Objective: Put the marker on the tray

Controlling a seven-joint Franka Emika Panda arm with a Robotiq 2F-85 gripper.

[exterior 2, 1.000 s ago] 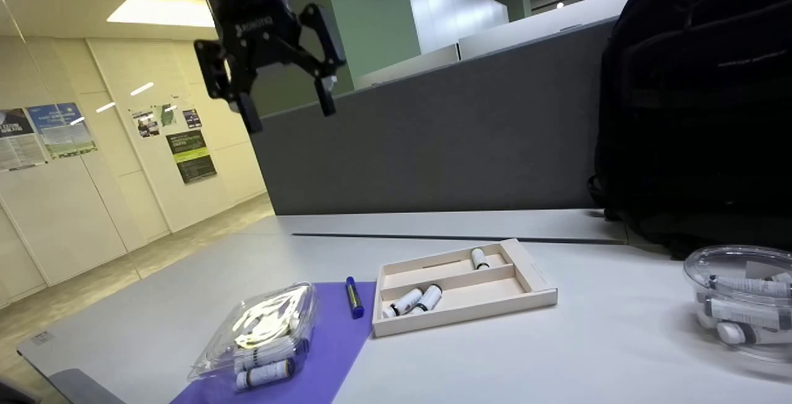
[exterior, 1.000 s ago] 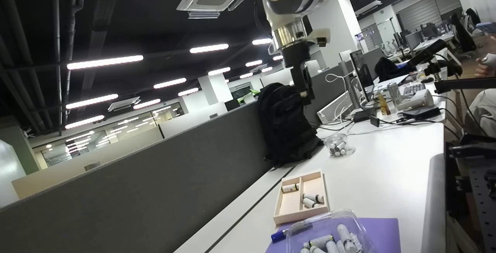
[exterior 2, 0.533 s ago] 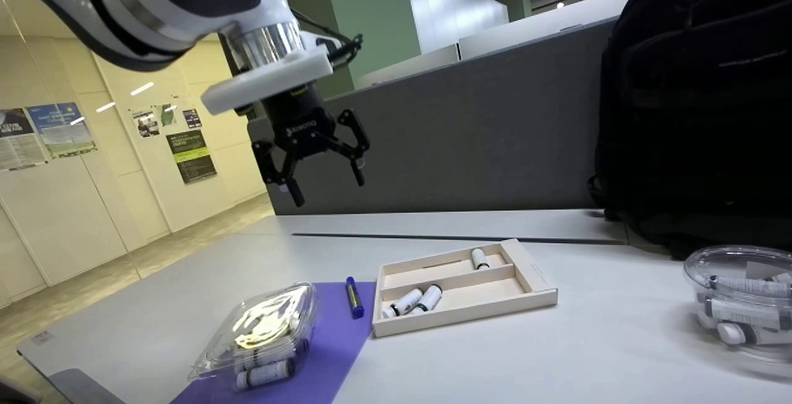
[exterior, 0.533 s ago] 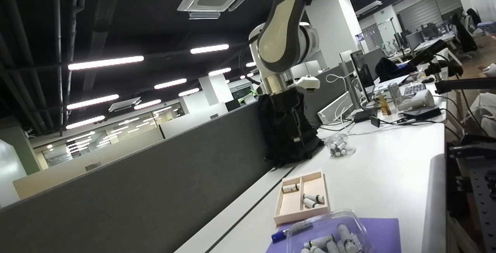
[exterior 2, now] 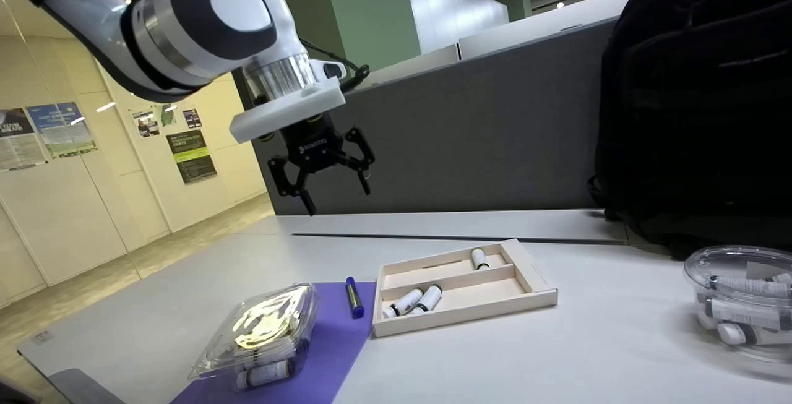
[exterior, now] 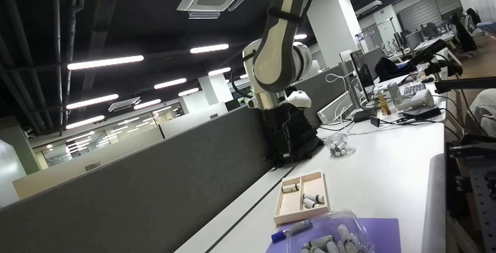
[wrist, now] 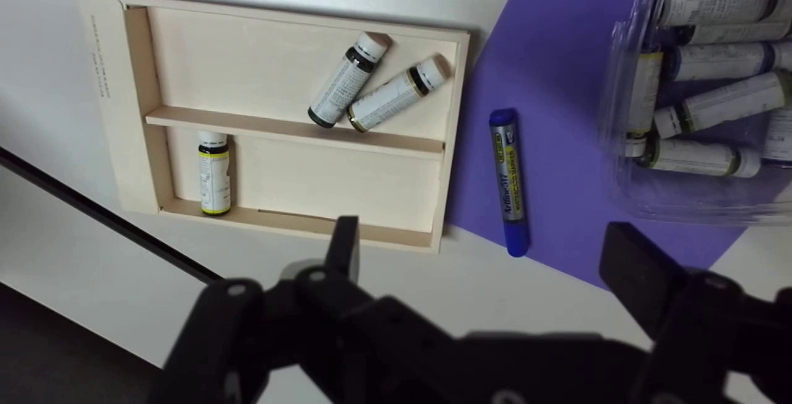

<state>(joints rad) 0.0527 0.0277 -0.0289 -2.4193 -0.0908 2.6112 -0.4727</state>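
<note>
The marker lies on a purple sheet, beside the tray. It has blue ends and a grey and yellow label in the wrist view (wrist: 508, 175); it also shows in both exterior views (exterior: 278, 236) (exterior 2: 354, 297). The light tan wooden tray (wrist: 328, 187) has two long compartments, one with two small bottles and one with a single bottle; it shows in both exterior views (exterior: 288, 206) (exterior 2: 470, 315). My gripper (exterior 2: 339, 202) is open and empty, above the table behind the marker. In the wrist view the marker's near end points between the spread fingers (wrist: 482, 231).
A clear plastic box (exterior 2: 260, 330) of small bottles stands on the purple sheet (wrist: 563, 218), beside the marker. A clear round tub (exterior 2: 742, 305) of bottles stands past the tray. A black backpack (exterior 2: 699, 113) leans on the grey partition (exterior 2: 445, 150) along the table.
My arm has come down into view and the gripper has lowered toward the table, moving right in an exterior view. The fingers stay open. The marker, tray and bottles have not moved.
</note>
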